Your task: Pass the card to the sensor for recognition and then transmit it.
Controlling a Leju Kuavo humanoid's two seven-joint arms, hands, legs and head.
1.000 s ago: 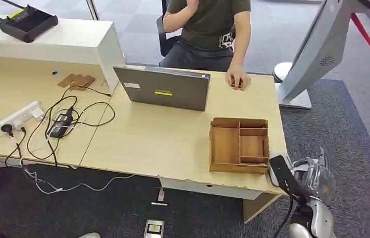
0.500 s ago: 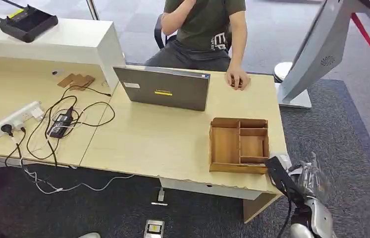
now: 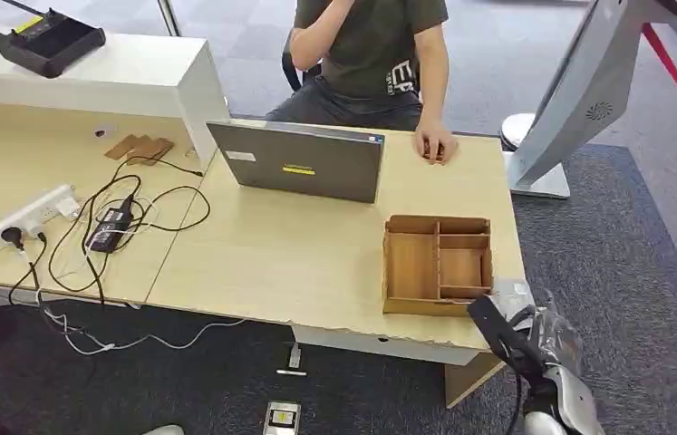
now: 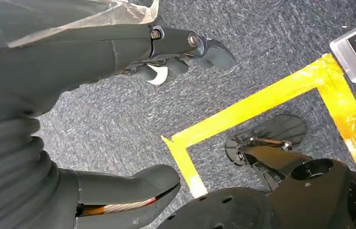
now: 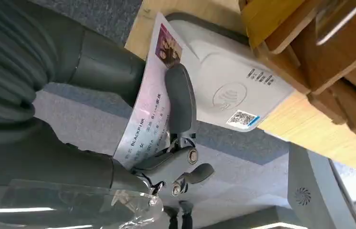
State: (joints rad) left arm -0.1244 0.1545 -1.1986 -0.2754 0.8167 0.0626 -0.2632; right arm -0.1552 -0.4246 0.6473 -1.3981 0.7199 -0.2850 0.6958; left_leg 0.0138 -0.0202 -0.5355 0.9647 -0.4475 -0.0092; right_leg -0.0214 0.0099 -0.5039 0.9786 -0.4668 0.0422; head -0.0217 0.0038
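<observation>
1. Right wrist view: the right hand (image 5: 133, 124) grips the card (image 5: 149, 102), a pale printed card with a small picture at one end, pinched between the thumb and the dark fingers (image 5: 180, 98).
2. The card stands just beside the white card reader (image 5: 233, 90); whether they touch is hard to tell.
3. The reader lies at the tabletop's (image 3: 316, 254) near right corner, next to the wooden organizer tray (image 3: 437, 265).
4. Head view: the right hand (image 3: 534, 331) hangs at that corner.
5. Left wrist view: the left hand (image 4: 95, 95) hangs over grey carpet (image 4: 242, 52) with yellow tape (image 4: 261, 102), fingers apart, holding nothing.
6. A person (image 3: 375, 45) sits at the tabletop's far edge behind a laptop (image 3: 303, 161).
</observation>
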